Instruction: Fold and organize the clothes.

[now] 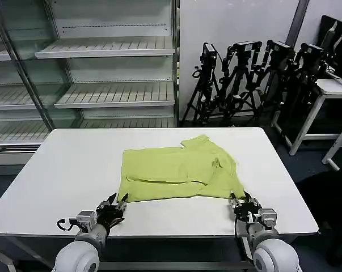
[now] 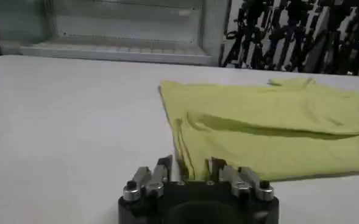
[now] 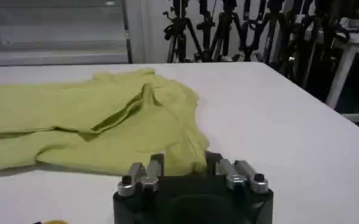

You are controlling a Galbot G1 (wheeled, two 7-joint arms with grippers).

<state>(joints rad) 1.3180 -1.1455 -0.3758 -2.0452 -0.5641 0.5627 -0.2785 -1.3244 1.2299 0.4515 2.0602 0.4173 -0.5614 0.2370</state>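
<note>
T-shirt (image 1: 179,171) lies partly folded at mid-table (image 1: 68,170), nearer the right side. Left gripper (image 1: 115,202) sits low at its near left corner, fingers spread, holding nothing. Right gripper (image 1: 242,203) sits at the near right corner, likewise spread and empty.

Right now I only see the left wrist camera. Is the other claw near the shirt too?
Observer: Yes. The right gripper sits at the T-shirt's near right corner, open.
Operator: Is my claw at a corner too?
Observer: The left gripper is open at the near left corner, level with the right one.
Operator: Is the shirt flat all over?
Observer: No. On the right side it is bunched into wrinkles, seen from the right wrist.
Operator: What's behind the table?
Observer: The head view shows shelves and tripods.
</note>
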